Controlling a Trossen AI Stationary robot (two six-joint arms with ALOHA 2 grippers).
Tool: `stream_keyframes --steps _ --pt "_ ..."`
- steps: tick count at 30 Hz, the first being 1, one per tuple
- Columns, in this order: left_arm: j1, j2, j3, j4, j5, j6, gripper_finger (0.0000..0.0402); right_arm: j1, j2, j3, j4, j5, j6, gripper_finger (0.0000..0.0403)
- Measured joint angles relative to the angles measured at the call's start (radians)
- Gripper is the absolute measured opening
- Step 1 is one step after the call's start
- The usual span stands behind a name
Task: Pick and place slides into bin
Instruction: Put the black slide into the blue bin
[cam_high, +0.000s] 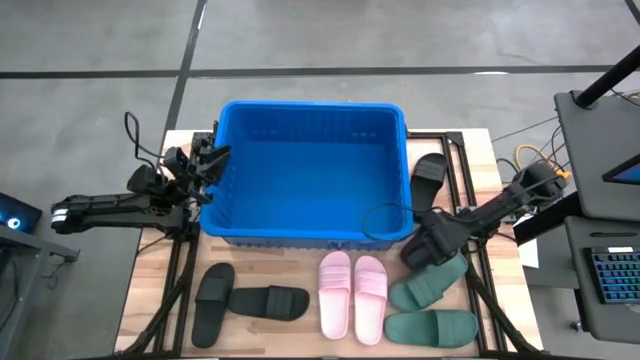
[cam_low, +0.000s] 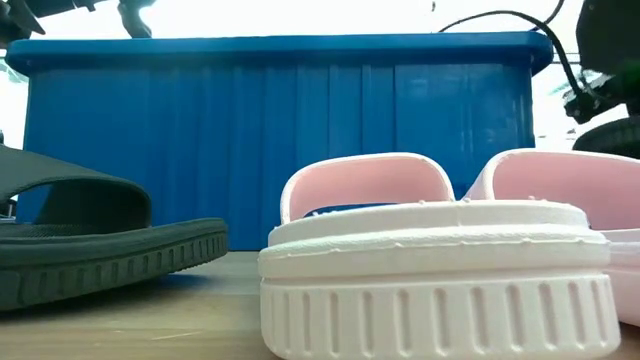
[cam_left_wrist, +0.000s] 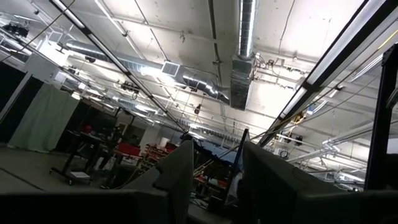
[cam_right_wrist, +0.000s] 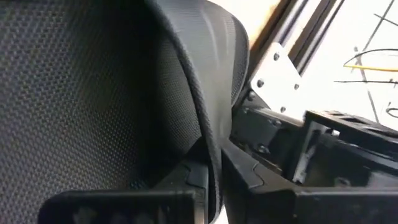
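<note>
The blue bin (cam_high: 310, 175) stands at the table's middle, with nothing showing inside it. My right gripper (cam_high: 424, 246) is shut on a black slide (cam_right_wrist: 93, 93) by the bin's near right corner. Another black slide (cam_high: 430, 176) lies right of the bin. Two black slides (cam_high: 213, 300) (cam_high: 268, 301), two pink slides (cam_high: 336, 294) (cam_high: 370, 298) and two green slides (cam_high: 428, 287) (cam_high: 430, 326) lie flat along the near side. My left gripper (cam_high: 210, 162) is open and empty beside the bin's left rim, and its wrist view faces the ceiling. My right gripper pinches a thin curved edge of the black slide (cam_right_wrist: 210, 155) between its two fingers (cam_right_wrist: 183, 177). The fingers come from the table's right side, slanting down. I cannot tell whether the slide is clear of the table.
The pink slides (cam_low: 420, 260) and a black slide (cam_low: 90, 240) fill the low view in front of the bin wall (cam_low: 280, 130). Metal frame rails (cam_high: 470, 200) run along the table's right side. Cables (cam_high: 385, 215) hang over the bin's near right rim.
</note>
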Motion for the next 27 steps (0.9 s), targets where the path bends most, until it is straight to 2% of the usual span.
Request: stream_keyframes --steps 4,10,14,22,27 --pt "0.000 0.000 -0.001 0.000 0.000 0.000 0.0125 0.000 -0.061 0.000 0.001 0.037 0.001 0.0014" --pt "0.000 -0.002 0.003 0.000 0.000 0.005 0.0125 0.000 -0.154 0.005 0.000 0.038 -0.032 0.0014" --pt "0.001 -0.002 0.000 0.000 0.000 0.006 0.0125 0.000 -0.218 0.020 -0.003 0.035 -0.106 0.0014" --pt "0.001 -0.002 0.006 0.001 0.000 0.009 0.0125 0.000 -0.317 0.088 -0.008 0.036 -0.262 0.0013" --pt "0.001 -0.005 0.003 0.000 0.000 0.009 0.0125 0.000 -0.359 0.160 -0.063 0.035 -0.252 0.0013"
